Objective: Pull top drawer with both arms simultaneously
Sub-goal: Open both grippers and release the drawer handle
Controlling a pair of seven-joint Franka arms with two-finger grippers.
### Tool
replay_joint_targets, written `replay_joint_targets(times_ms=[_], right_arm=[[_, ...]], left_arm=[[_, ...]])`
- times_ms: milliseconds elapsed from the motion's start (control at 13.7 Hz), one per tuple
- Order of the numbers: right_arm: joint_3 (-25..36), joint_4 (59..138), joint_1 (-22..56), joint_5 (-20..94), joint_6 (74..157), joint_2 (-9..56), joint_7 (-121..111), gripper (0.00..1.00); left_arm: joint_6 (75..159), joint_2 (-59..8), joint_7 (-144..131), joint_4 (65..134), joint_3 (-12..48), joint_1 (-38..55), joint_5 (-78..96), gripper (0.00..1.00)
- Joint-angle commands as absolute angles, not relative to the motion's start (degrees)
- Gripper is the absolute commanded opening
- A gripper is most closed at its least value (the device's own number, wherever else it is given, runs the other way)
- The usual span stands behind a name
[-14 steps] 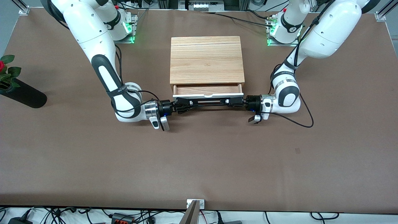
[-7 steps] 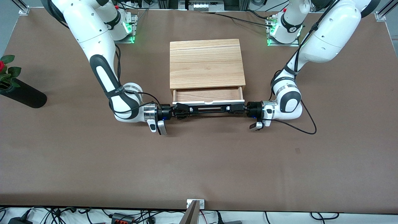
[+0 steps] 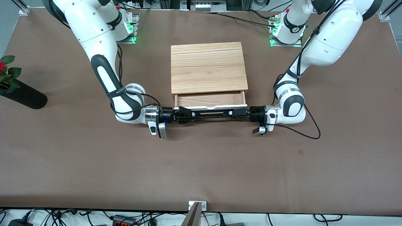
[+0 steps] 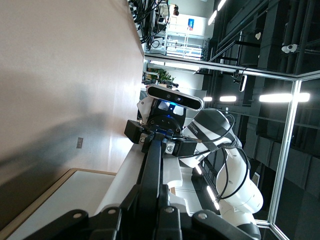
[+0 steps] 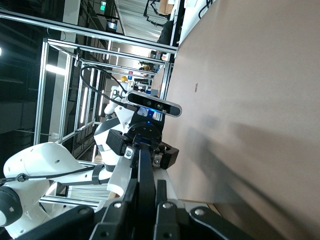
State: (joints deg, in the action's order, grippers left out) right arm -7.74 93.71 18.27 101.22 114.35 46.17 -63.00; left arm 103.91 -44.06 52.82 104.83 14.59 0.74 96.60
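The top drawer [image 3: 210,100] stands partly open, with its brown wood inside showing and its white front panel [image 3: 211,107] toward the front camera. Its long black bar handle [image 3: 211,114] runs along the panel. My left gripper [image 3: 236,113] is shut on the handle's end toward the left arm. My right gripper [image 3: 186,115] is shut on the other end. In the left wrist view my left gripper [image 4: 156,212] clamps the handle [image 4: 152,165]. In the right wrist view my right gripper [image 5: 146,212] clamps the handle [image 5: 145,172].
The light wood casing [image 3: 209,67] sits at mid-table between the arm bases. A black vase with a rose [image 3: 22,94] lies at the right arm's end of the table. A black cable [image 3: 303,127] trails on the table by the left wrist.
Both grippers have moved toward the front camera with the handle. The drawer has slid farther out, and the casing has also shifted a little toward the camera.
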Motion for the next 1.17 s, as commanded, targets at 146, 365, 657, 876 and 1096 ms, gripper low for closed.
replay_joint_targets(times_ms=[146, 365, 657, 876, 1096], right_arm=[[-7.2, 92.6, 16.3, 104.9, 118.2, 44.5, -65.7, 0.24], [-7.2, 92.6, 16.0, 104.5, 118.1, 44.4, -65.4, 1.0], [-7.0, 92.4, 15.2, 104.6, 118.1, 44.4, -64.8, 1.0], [-5.7, 92.2, 14.5, 103.7, 118.7, 44.2, -59.5, 1.0], [-1.4, 88.8, 14.7, 93.9, 118.9, 43.6, -45.5, 1.0]], left_arm=[[102.2, -43.1, 50.1, 105.2, 13.4, -0.7, 94.4, 1.0], [102.2, -43.1, 50.1, 105.3, 13.4, -0.6, 94.4, 1.0], [102.4, -42.7, 49.3, 105.2, 13.1, -0.7, 94.2, 1.0], [102.2, -41.6, 39.2, 98.0, 11.1, -1.3, 80.0, 1.0], [101.5, -41.5, 28.9, 88.4, 11.1, -2.5, 65.5, 1.0]])
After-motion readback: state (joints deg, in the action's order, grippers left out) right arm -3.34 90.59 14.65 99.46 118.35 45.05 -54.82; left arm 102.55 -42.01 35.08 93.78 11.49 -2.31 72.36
